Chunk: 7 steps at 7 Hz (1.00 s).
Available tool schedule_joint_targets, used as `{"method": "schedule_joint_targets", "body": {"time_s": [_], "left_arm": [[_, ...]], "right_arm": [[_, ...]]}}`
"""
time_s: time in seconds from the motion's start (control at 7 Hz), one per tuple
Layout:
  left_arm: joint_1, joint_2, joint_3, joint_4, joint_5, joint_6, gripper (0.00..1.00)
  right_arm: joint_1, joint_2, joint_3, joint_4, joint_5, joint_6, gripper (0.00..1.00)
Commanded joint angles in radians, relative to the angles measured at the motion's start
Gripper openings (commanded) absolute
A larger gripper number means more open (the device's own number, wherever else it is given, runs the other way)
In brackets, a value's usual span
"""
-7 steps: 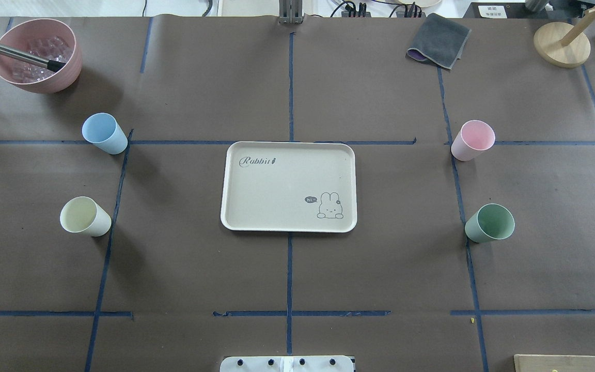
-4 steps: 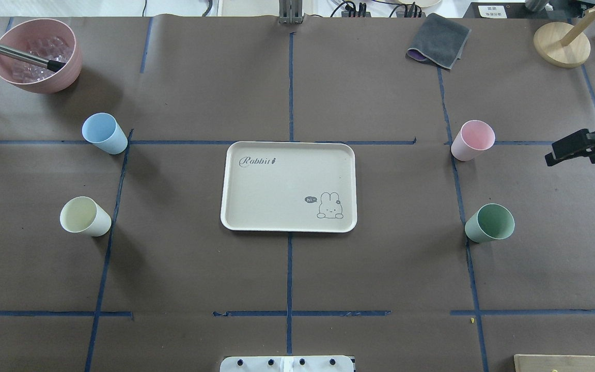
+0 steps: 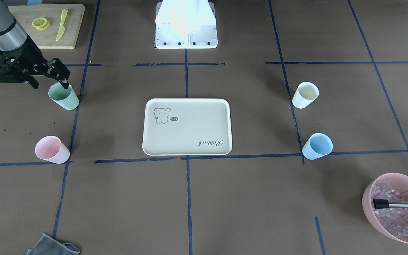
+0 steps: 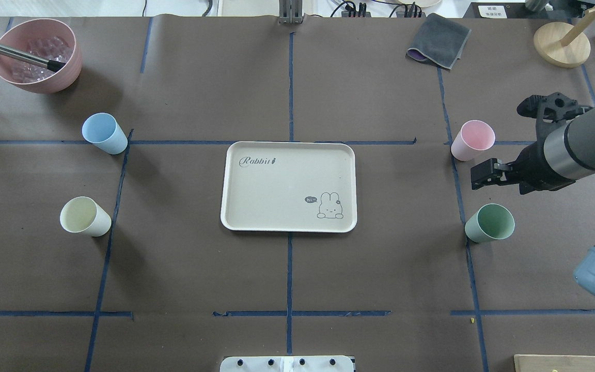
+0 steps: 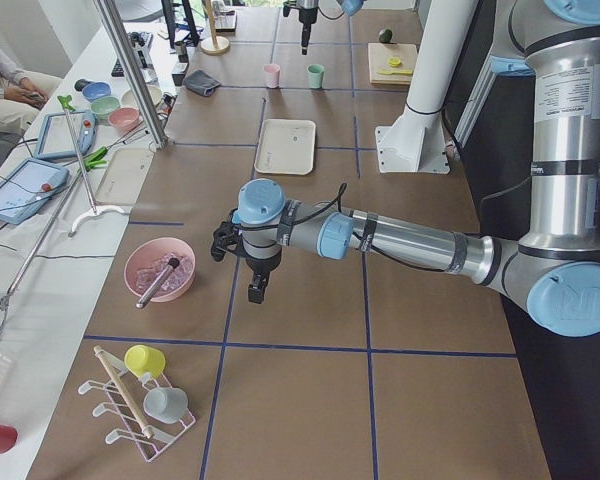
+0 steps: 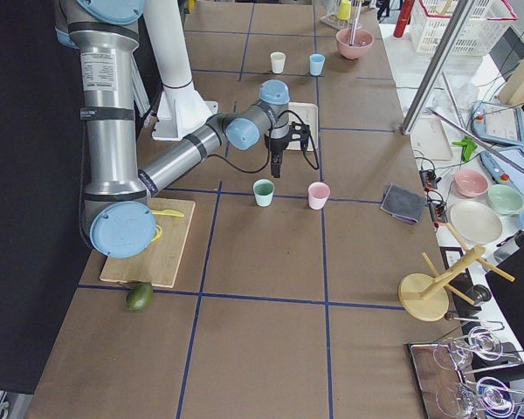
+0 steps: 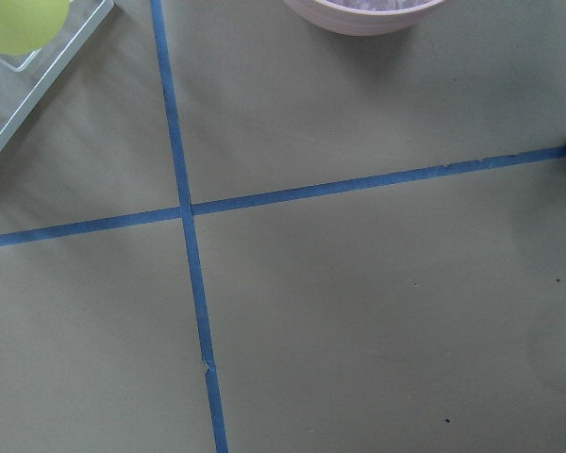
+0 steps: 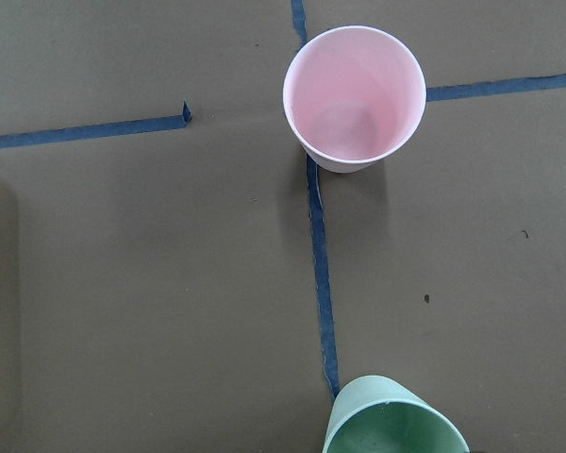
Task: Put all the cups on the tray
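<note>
Four cups stand upright on the table [image 4: 184, 268], none on the tray [image 4: 277, 191]. Read from the overhead view with 12 o'clock away from me, blue [image 4: 104, 133] sits at 10 o'clock of the tray, cream [image 4: 84, 216] at 8, pink [image 4: 473, 140] at 2 and green [image 4: 489, 222] at 4, all well apart from it.

My right gripper [image 3: 50, 82] hangs at 3 o'clock, above the gap between pink and green, touching neither. The overhead shows both of its fingers [image 4: 483, 174]. The front view shows both, spread wide with nothing between them. The right wrist view looks straight down on pink's mouth, green's rim and a sliver of the tray's edge.

My left gripper [image 5: 255, 288] does not appear in the overhead. The left side view has it over bare table just beside the bowl [image 5: 160, 270], and the front view catches only a black sliver at its edge, but the gripper is wide open.

A second ago only a tip of my right gripper showed at the overhead's 3 o'clock edge; it has since come inward to the cups. Cups and tray lie where they did.
</note>
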Motion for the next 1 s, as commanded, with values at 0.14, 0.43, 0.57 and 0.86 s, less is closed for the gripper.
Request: {"method": "schedule_joint_targets", "body": {"time_s": [0.14,0.43,0.57,0.86], "left_arm": [[0.001,0.0,-0.002,-0.002,0.0,0.0,1.0],[0.001,0.0,-0.005,-0.002,0.0,0.001,1.0],[0.001,0.0,-0.008,0.0,0.0,0.0,1.0],[0.001,0.0,-0.012,-0.002,0.0,0.0,1.0]], "right_arm": [[-0.026,-0.065,-0.019,0.038,-0.036,-0.035,0.99],[-0.026,-0.189,-0.098,0.35,-0.024,-0.026,0.99],[-0.03,-0.197,-0.12,0.365,-0.025,-0.025,0.98],[-0.05,-0.197,-0.154,0.368,-0.025,-0.028,0.97]]}}
